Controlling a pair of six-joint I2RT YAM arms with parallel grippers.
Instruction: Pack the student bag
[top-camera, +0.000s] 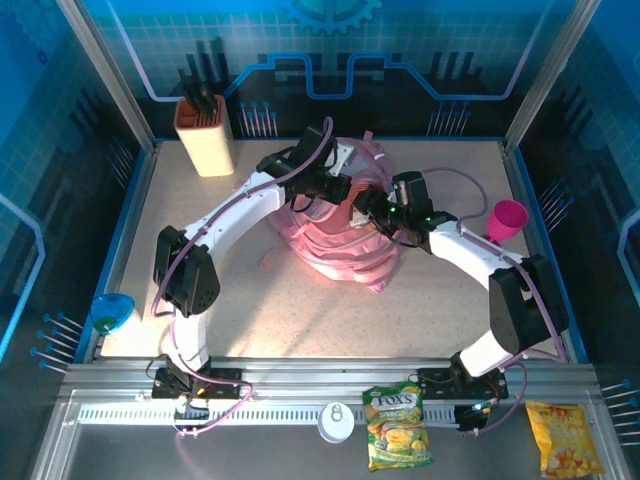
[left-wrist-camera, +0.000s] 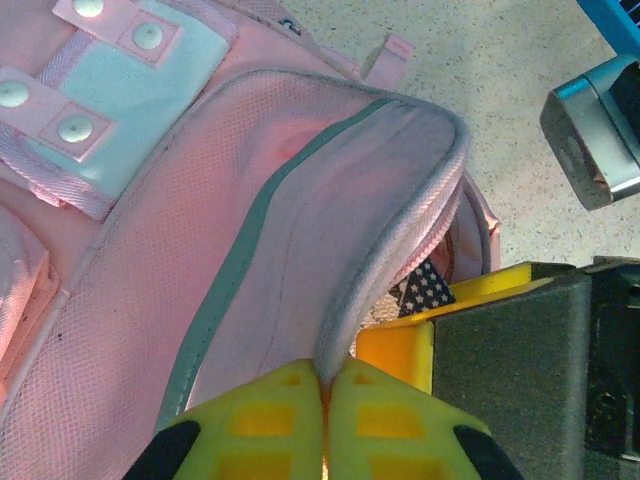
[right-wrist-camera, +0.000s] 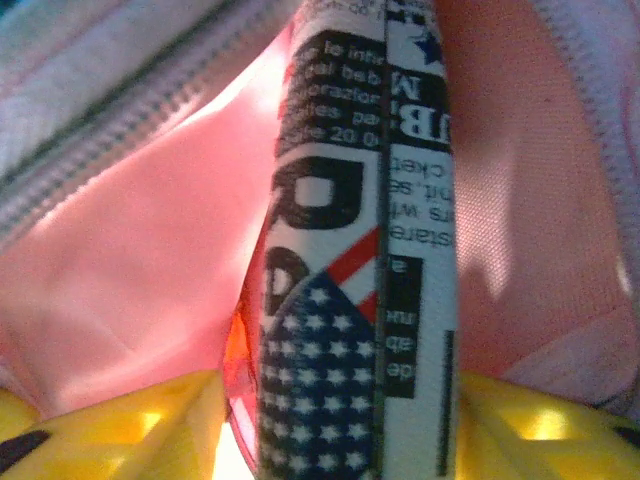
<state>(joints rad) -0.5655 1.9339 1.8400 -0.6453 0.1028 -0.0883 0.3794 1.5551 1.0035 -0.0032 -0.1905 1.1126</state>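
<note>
The student bag (top-camera: 345, 250), a big soft pink backpack, lies mid-table with its mouth toward the back. My left gripper (top-camera: 318, 192) is shut on the bag's zip rim (left-wrist-camera: 400, 250), its yellow fingers (left-wrist-camera: 270, 415) pressed together on the fabric edge and lifting it. My right gripper (top-camera: 370, 208) reaches into the mouth, shut on a snack packet (right-wrist-camera: 350, 250) printed with stars, stripes and black text. In the right wrist view the packet stands between the yellow fingers (right-wrist-camera: 540, 425), with the pink lining all around. A corner of the packet (left-wrist-camera: 425, 290) peeks from the opening beside the right gripper's body (left-wrist-camera: 510, 370).
A tan holder with black utensils (top-camera: 205, 135) stands back left. A pink cup (top-camera: 507, 220) sits at the right, a blue bowl (top-camera: 112, 310) at the left edge. On the front rail lie a green-yellow packet (top-camera: 397, 428), a yellow packet (top-camera: 562, 438) and a white lid (top-camera: 336, 420).
</note>
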